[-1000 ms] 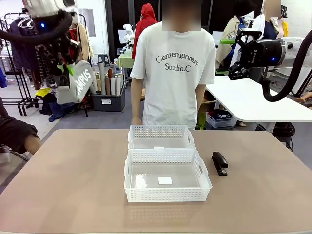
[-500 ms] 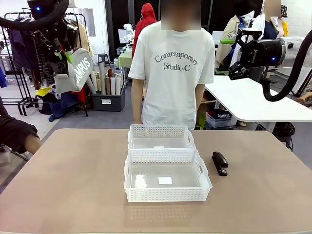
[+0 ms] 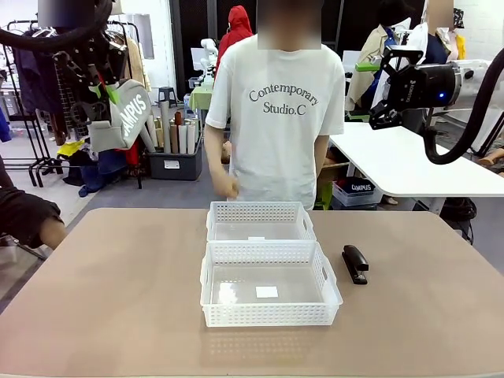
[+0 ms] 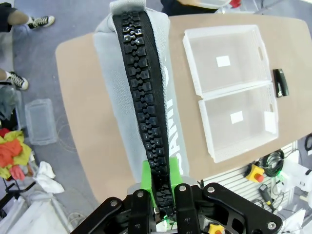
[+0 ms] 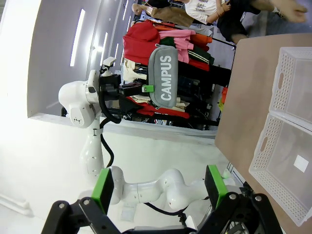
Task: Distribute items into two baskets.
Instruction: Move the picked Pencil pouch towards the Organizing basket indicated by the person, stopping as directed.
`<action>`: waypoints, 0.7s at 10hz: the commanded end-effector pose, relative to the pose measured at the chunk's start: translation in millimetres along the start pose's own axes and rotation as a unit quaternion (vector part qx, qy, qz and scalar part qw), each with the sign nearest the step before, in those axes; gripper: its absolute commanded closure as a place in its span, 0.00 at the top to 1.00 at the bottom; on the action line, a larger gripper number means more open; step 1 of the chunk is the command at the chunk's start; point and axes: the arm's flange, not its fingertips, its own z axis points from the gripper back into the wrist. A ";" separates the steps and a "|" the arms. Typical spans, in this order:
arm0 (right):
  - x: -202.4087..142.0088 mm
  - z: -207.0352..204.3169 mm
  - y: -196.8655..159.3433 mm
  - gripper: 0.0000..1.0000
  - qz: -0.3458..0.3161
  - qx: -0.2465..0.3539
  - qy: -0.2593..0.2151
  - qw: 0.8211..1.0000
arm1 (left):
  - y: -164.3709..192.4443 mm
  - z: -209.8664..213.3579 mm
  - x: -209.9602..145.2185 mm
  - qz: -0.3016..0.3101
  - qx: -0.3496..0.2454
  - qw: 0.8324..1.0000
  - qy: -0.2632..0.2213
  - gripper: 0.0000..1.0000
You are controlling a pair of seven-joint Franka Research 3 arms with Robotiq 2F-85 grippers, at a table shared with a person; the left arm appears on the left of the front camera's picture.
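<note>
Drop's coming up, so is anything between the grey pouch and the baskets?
Nothing visible does. The left gripper holds the pouch high at the left; the near basket and far basket lie open below. The person's hand hangs just behind the far basket.

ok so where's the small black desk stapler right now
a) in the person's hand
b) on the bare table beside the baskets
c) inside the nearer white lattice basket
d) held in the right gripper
B: the small black desk stapler lies flat on the tan table, outside the nearer white lattice plastic basket and on the robot's right of it.
</note>
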 end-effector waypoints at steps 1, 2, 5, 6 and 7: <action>-0.4 0.6 2.2 1.00 0.002 0.001 0.000 1.000 | 0.7 2.6 -1.8 0.001 0.000 1.000 -0.003 0.00; -0.4 0.6 2.2 1.00 0.002 0.001 0.000 1.000 | 0.7 2.6 -1.8 0.001 0.000 1.000 -0.003 0.00; -0.4 0.6 2.2 1.00 0.002 0.001 0.000 1.000 | 0.7 2.6 -1.8 0.001 0.000 1.000 -0.003 0.00; -0.4 0.6 2.2 1.00 0.002 0.001 0.000 1.000 | 0.7 2.6 -1.8 0.001 0.000 1.000 -0.003 0.00; -0.4 0.6 2.2 1.00 0.002 0.001 0.000 1.000 | 0.7 2.6 -1.8 0.001 0.000 1.000 -0.003 0.00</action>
